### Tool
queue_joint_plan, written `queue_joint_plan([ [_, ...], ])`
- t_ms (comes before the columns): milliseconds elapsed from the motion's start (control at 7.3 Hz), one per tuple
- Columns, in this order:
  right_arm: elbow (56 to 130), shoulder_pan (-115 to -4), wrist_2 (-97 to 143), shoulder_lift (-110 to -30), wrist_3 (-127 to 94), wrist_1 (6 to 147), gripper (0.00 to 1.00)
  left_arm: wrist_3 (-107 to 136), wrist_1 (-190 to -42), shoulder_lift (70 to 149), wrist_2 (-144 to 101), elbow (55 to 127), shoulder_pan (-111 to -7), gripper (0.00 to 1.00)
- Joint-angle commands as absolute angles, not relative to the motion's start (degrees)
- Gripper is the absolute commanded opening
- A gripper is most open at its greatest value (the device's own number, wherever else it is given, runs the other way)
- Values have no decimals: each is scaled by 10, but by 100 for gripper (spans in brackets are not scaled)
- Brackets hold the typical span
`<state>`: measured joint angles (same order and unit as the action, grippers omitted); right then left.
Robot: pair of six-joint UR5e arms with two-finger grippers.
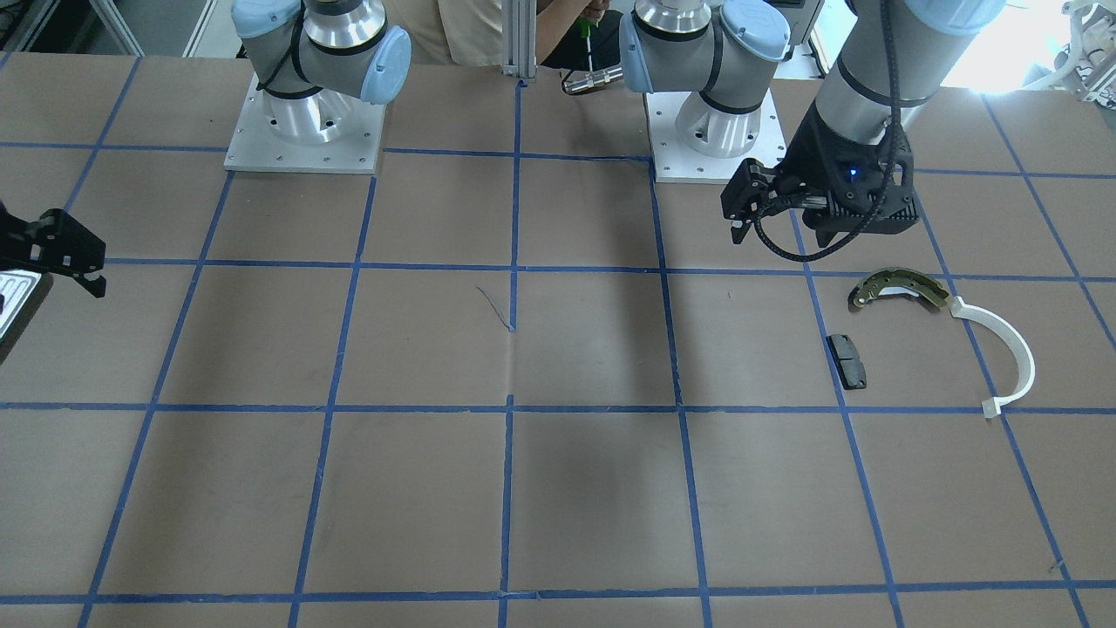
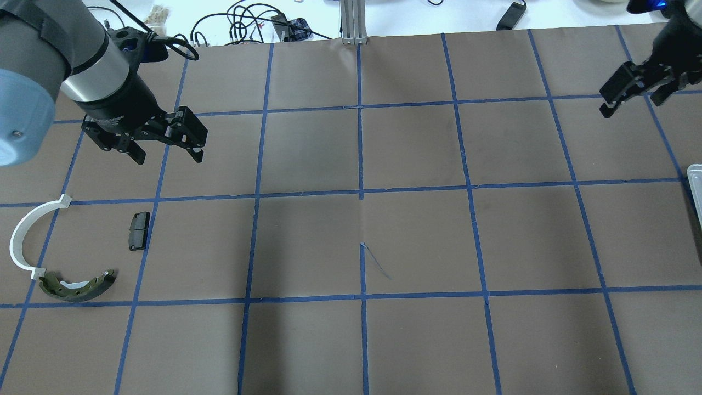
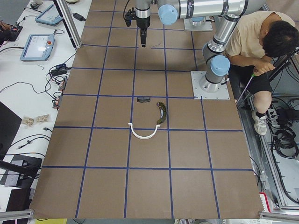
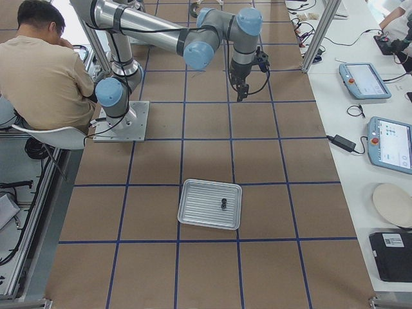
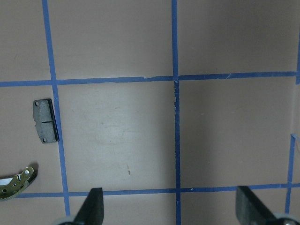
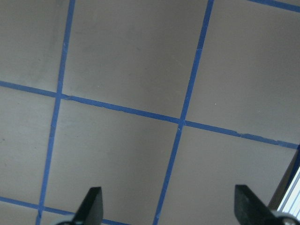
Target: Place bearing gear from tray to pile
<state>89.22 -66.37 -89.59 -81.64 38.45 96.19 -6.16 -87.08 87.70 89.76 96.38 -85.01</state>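
The tray (image 4: 199, 215) lies near the table's right end, with two small dark bearing gears (image 4: 223, 204) in it. Only its rim shows in the overhead view (image 2: 695, 184) and the front view (image 1: 16, 292). The pile lies at the left: a brake shoe (image 2: 77, 285), a white half-ring (image 2: 23, 237) and a dark pad (image 2: 139, 230). My left gripper (image 2: 167, 147) is open and empty, above the table beyond the pile. My right gripper (image 2: 625, 99) is open and empty, apart from the tray. The left wrist view shows the pad (image 5: 45, 121) and the shoe's tip (image 5: 16, 183).
Brown table with a blue tape grid. The two arm bases (image 1: 305, 122) stand at the robot's edge. A seated person (image 4: 45, 71) is behind the bases. Cables and tablets (image 3: 37, 46) lie on the white bench past the far edge.
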Motion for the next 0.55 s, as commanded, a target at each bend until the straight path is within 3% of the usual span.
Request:
queue_joint_plan([
  [0,891,-594,-929,-765,505,1023,100,-63,-868,878,898,965,-850,100],
  [411,893,-478,-925,-648,684,1185,100,-64,-867,880,897,965,-850,100],
])
